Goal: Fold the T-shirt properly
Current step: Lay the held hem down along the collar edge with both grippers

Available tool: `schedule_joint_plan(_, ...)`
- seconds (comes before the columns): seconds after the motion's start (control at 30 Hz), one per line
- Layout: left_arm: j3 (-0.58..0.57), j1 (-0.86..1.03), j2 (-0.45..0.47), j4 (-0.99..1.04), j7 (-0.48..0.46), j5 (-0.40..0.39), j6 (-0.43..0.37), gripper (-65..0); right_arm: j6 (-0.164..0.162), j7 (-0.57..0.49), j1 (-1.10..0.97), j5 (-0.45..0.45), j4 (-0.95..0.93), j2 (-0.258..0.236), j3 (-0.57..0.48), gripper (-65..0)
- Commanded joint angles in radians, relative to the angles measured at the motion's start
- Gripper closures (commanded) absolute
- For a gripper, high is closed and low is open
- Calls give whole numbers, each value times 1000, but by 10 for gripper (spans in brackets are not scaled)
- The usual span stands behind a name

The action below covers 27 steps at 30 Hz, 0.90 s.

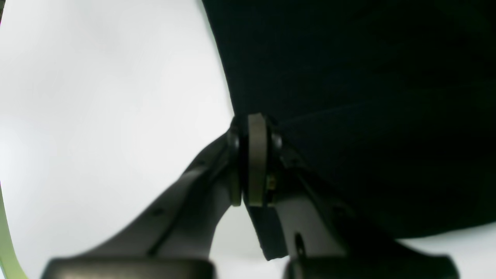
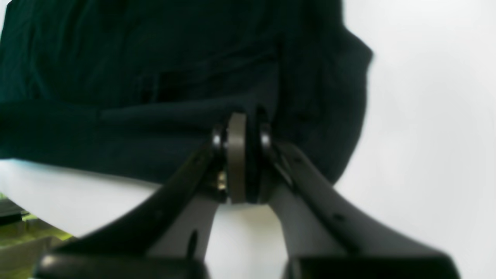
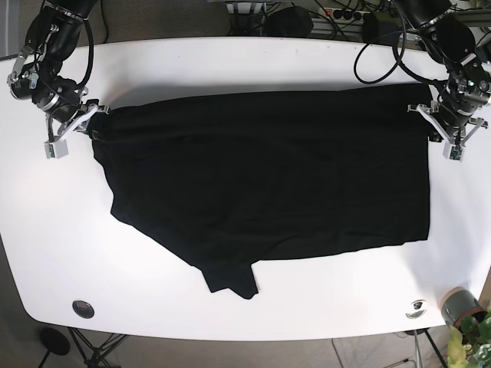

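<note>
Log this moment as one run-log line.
left pincer: shut on T-shirt side edge | right pincer: shut on opposite corner | shirt: spread across white table, not yet folded

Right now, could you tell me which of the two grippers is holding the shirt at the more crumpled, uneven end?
The right gripper, at the base view's left. The T-shirt slants and bunches there, while the left gripper holds a straight, square edge.

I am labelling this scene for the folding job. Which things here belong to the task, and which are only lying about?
For the job:
black T-shirt
left end effector, shut on the T-shirt's side edge
right end effector, shut on the opposite corner
white table, holding the T-shirt

Lying about:
potted plant
cables behind the table
</note>
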<state>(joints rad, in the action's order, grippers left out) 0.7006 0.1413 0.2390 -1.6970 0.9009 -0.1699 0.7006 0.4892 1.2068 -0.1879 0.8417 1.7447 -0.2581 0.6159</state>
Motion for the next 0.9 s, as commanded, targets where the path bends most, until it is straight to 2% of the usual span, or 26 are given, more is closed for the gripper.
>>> schedule_joint_plan(0.0, 6, 1, 16, -16, -12, -9, -2, 0, 3, -32, 8, 18, 14, -22, 6, -25)
schedule_joint_plan(0.43, 11, 5, 16, -19, -13, -10, -2, 0, 1, -57, 8, 17, 14, -28, 6, -25)
schedule_joint_plan(0.53, 55, 5, 16, -15, -13, -10, -2, 0, 1, -60, 6, 17, 18, -28, 8, -25)
schedule_joint_plan(0.63, 89, 4, 18, -15, -13, -10, -2, 0, 1, -60, 3, 17, 14, -48, 42, -25)
schedule_joint_plan(0.87, 90, 4, 18, -4, -15, -9, -2, 0, 9, -61, 12, 17, -65, -59, 51, -25)
